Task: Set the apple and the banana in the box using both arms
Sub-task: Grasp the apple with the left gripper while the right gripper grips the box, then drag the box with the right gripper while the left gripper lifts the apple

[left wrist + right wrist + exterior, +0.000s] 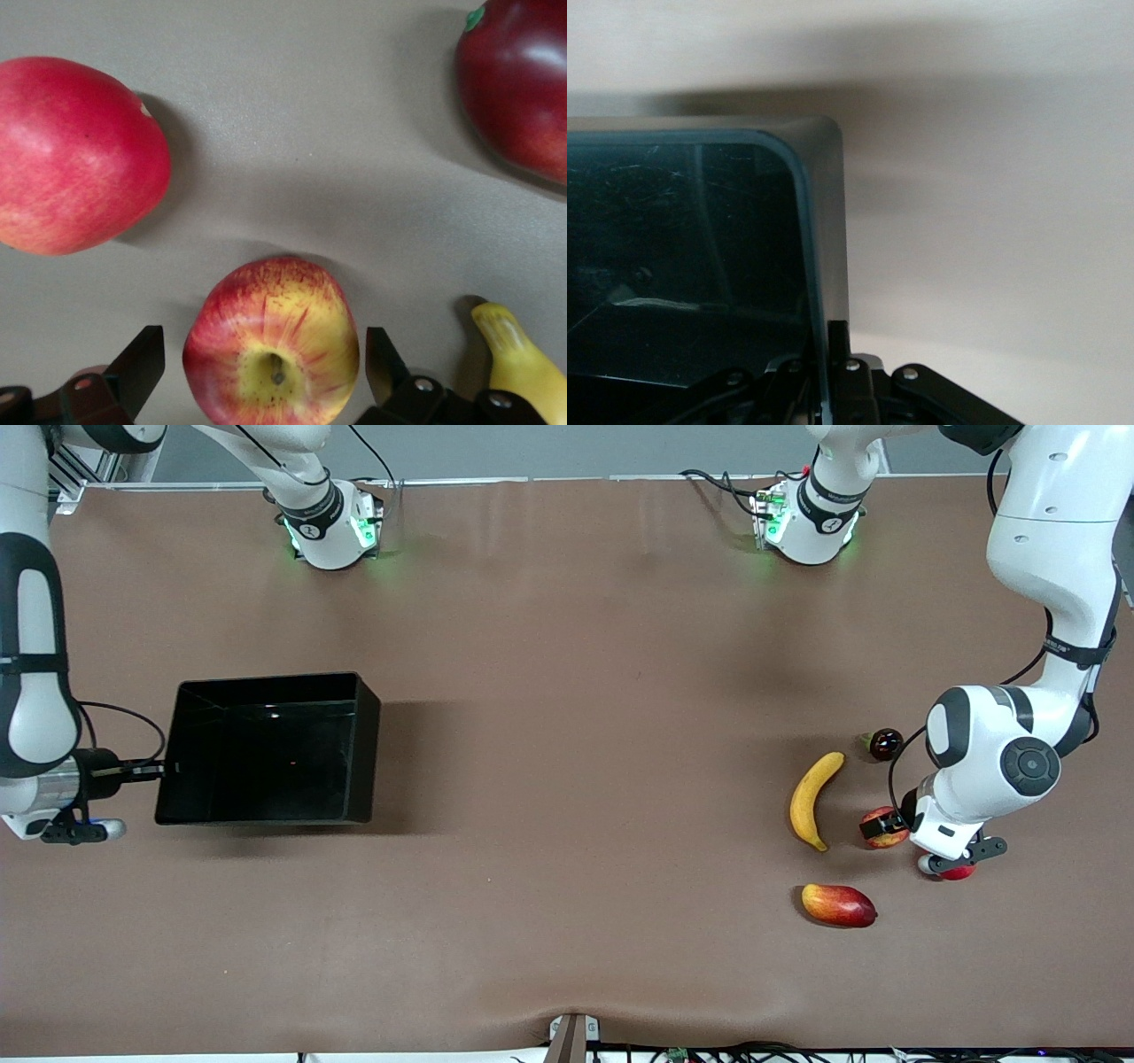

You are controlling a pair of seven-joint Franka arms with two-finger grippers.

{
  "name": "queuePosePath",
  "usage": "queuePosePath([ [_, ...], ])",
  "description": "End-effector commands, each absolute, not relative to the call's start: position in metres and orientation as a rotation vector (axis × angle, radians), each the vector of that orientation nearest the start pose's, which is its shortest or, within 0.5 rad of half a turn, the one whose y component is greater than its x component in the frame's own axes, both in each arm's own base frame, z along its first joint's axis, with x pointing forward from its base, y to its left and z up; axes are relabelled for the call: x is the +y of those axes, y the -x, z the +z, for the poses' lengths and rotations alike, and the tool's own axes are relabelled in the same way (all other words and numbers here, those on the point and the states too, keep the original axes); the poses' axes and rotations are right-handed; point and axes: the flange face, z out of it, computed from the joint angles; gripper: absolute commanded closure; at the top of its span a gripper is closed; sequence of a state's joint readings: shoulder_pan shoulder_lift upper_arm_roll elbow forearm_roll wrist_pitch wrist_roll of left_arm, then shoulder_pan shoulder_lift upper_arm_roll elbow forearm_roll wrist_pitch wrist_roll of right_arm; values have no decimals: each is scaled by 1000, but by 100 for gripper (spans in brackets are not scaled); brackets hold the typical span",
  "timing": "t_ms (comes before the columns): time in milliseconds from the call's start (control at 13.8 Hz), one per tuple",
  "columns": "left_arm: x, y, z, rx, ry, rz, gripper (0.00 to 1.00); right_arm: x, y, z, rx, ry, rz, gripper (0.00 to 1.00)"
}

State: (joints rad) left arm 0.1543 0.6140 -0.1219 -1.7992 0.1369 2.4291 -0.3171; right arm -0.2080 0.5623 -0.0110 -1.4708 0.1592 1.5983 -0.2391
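The apple (882, 825), red with yellow streaks, lies on the table at the left arm's end, beside the banana (815, 799). My left gripper (879, 828) is low around the apple and open. In the left wrist view the apple (272, 354) sits between the two spread fingers (142, 363), with a gap on each side, and the banana's tip (523, 363) shows beside one finger. The black box (266, 748) stands at the right arm's end. My right gripper (159, 769) is shut on the box's end wall (819, 266); its closed fingers (838, 341) pinch the rim.
A dark red round fruit (884, 742) lies farther from the camera than the apple and shows in the left wrist view (518, 80). A red-yellow mango (838, 904) lies nearer. A larger red fruit (955, 872) sits partly under the left wrist and shows in the left wrist view (75, 155).
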Motion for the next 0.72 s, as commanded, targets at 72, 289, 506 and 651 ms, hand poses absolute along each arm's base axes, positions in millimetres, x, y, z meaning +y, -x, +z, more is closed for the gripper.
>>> queuePosePath([
  [72,26,-660,210,-400,3085,-62,0,-24,-644,362,97,2844,619,100],
  [289,27,-660,212,-384,3087,-67,83,47,-645,370,-30,2835,600,100],
  [506,24,-661,216,-384,3086,-76,100,118,-638,366,-51,2786,603,100],
  [651,25,-671,240,-402,3079,-108,100,181,-629,356,11,2836,573,100],
])
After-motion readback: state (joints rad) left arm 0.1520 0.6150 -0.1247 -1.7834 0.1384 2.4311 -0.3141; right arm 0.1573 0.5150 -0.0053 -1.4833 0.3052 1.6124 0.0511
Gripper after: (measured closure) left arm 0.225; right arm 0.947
